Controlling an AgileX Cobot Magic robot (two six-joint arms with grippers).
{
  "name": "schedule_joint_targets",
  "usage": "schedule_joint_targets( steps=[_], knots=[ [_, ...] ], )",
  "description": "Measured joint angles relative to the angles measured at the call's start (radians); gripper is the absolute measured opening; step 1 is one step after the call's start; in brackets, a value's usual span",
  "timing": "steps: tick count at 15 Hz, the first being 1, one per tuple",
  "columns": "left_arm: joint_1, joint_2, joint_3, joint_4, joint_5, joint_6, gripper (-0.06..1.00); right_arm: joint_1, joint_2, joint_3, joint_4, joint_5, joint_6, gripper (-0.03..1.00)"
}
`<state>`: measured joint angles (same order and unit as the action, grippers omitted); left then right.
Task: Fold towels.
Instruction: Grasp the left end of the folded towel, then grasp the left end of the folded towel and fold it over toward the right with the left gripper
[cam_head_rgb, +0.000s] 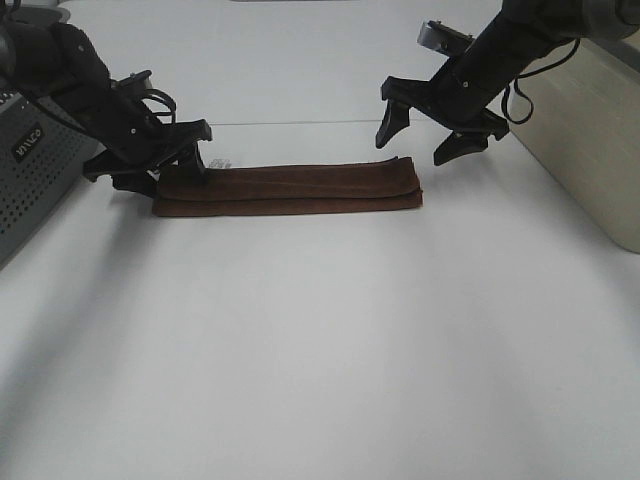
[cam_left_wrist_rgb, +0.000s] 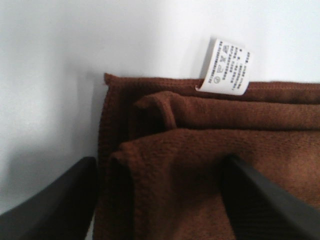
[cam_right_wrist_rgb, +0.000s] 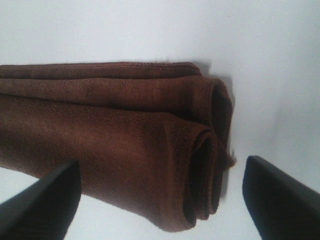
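The dark reddish-brown towel (cam_head_rgb: 290, 189) lies folded into a long narrow strip on the white table (cam_head_rgb: 320, 350). Its small white tag (cam_head_rgb: 220, 161) sticks out at the left end and shows clearly in the left wrist view (cam_left_wrist_rgb: 225, 67). My left gripper (cam_head_rgb: 165, 172) is open and low at the towel's left end, its fingers (cam_left_wrist_rgb: 50, 205) on either side of the layered cloth (cam_left_wrist_rgb: 200, 165). My right gripper (cam_head_rgb: 415, 145) is open and hovers just above the towel's right end, where the rolled folds (cam_right_wrist_rgb: 200, 165) show between its fingers (cam_right_wrist_rgb: 282, 200).
A grey perforated box (cam_head_rgb: 30, 170) stands at the left edge behind my left arm. A pale box (cam_head_rgb: 590, 130) stands at the right, close to my right arm. White table surface stretches in front of the towel.
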<state>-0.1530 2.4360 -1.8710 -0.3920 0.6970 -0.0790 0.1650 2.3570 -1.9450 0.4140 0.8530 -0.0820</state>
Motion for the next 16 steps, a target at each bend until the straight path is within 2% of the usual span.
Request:
schedule_joint_targets(
  steps=[1,2,3,4,5,7,8,9,11,13,16],
  knots=[
    [0.0,0.003,0.0,-0.009,0.001,0.007,0.57,0.0,0.0,0.0,0.0,-0.01,0.0,0.82],
    [0.0,0.009,0.0,-0.011,0.001,0.013,0.26,0.0,0.0,0.0,0.0,-0.017,0.0,0.82],
    [0.0,0.009,0.0,-0.011,0.001,0.013,0.26,0.0,0.0,0.0,0.0,-0.017,0.0,0.82],
    [0.0,0.009,0.0,-0.011,0.001,0.015,0.1,0.0,0.0,0.0,0.0,-0.017,0.0,0.82],
    [0.0,0.009,0.0,0.002,0.001,0.017,0.05,0.0,0.0,0.0,-0.002,-0.017,0.0,0.82],
    [0.0,0.005,-0.002,0.021,0.008,0.017,0.05,0.0,0.0,0.0,-0.008,-0.017,0.0,0.82],
    [0.0,-0.019,-0.022,0.13,0.067,0.017,0.05,0.0,0.0,0.0,-0.012,-0.017,0.0,0.82],
    [0.0,-0.019,-0.022,0.13,0.067,0.017,0.05,0.0,0.0,0.0,-0.012,-0.017,0.0,0.82],
    [0.0,-0.076,-0.083,0.276,0.168,-0.002,0.05,0.0,0.0,0.0,-0.012,-0.013,0.0,0.82],
    [-0.001,-0.109,-0.156,0.27,0.246,-0.022,0.05,0.0,-0.005,0.0,-0.012,-0.001,0.0,0.82],
    [-0.051,-0.119,-0.226,0.109,0.271,-0.043,0.05,0.0,-0.044,0.0,-0.015,0.03,0.0,0.82]
  ],
)
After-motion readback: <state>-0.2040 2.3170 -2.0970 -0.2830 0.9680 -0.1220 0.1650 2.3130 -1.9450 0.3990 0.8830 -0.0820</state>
